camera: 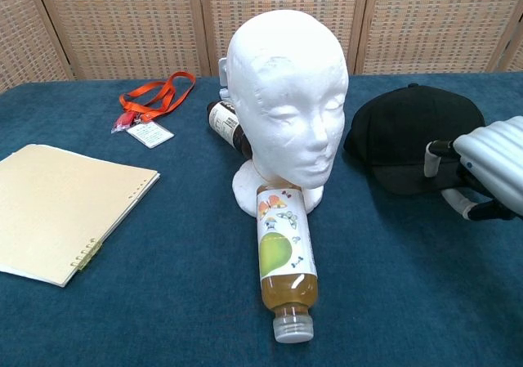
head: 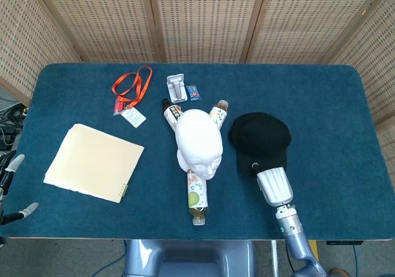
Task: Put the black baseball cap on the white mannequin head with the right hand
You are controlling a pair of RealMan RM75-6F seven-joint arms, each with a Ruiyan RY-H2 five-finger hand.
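Black fabric baseball cap (head: 259, 140) is sitting right of centre in the head view, just beside the white foam mannequin head (head: 199, 140); I'm gripping its brim with my silver right hand (head: 274, 185), fingertips (camera: 454, 201) curling under the edge. My left hand (head: 7, 190) is hanging open at lower left

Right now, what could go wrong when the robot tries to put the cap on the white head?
The right hand grips the black cap only by its brim, so it might slip out. The mannequin head has bottles lying against its base; a bump could tip it or roll them.
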